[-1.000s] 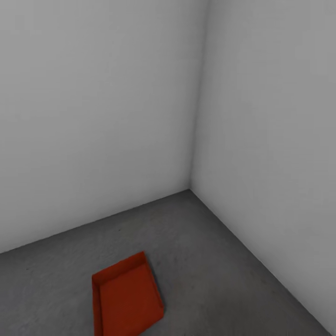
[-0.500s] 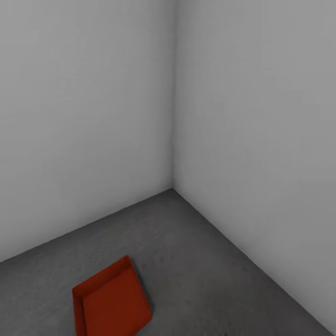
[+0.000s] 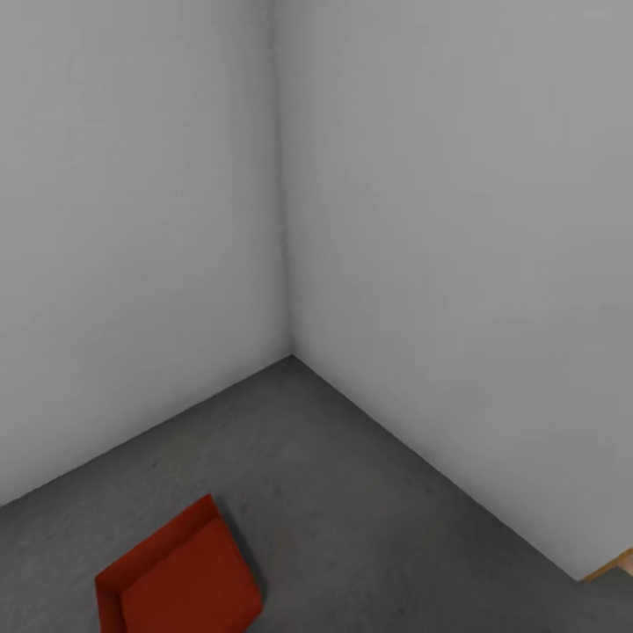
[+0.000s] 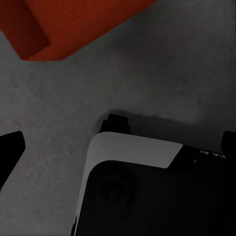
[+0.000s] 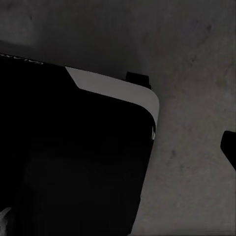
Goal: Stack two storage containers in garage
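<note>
Low at the left, one red bin [image 3: 176,580] lies flat on the grey floor [image 3: 352,492], near the white wall corner [image 3: 286,264]. Wooden edge [image 3: 615,563] at far right. Both grippers' jaws: cannot tell, they are not clear in either wrist view.

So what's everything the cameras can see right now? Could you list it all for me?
storage container: one, red-orange, lying open side up on the floor at the head view's lower left; a corner of it also shows in the left wrist view.
floor: one, grey speckled concrete, running into the room's corner.
walls: two, plain white, meeting at a corner.
wooden strip: one, orange-brown, at the head view's right edge by the floor.
robot base: black with a white edge, seen under both wrist cameras.
left pincer: a dark fingertip at the picture's edge, holding nothing that I can see.
</note>
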Robot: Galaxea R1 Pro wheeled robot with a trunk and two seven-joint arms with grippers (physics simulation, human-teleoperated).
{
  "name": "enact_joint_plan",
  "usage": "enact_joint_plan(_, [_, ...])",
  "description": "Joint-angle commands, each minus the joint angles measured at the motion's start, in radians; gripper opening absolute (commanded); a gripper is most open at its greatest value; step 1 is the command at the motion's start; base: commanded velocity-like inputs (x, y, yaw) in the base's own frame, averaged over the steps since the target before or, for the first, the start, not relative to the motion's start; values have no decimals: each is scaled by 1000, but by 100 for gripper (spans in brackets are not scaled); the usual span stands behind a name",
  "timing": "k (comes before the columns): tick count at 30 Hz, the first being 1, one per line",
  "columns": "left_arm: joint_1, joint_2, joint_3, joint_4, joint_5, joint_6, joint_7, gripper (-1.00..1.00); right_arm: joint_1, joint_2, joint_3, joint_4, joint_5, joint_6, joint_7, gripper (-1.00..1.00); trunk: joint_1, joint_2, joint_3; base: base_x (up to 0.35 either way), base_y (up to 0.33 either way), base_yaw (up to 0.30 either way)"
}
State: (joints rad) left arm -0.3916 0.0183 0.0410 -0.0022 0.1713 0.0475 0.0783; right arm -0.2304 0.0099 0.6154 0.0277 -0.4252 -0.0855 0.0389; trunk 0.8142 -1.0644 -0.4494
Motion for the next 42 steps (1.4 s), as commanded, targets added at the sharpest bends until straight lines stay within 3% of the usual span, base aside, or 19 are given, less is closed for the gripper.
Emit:
enact_joint_plan(1, [0,0,4,-1,5,3,1,100,-1,1,7,3,-10,-5,4,100,0,-1,-1,0,0,-287])
enact_joint_plan(42, [-1,0,4,-1,5,3,1,100,-1,1,7,3,-10,-5,6,100,0,-1,-1,0,0,-287])
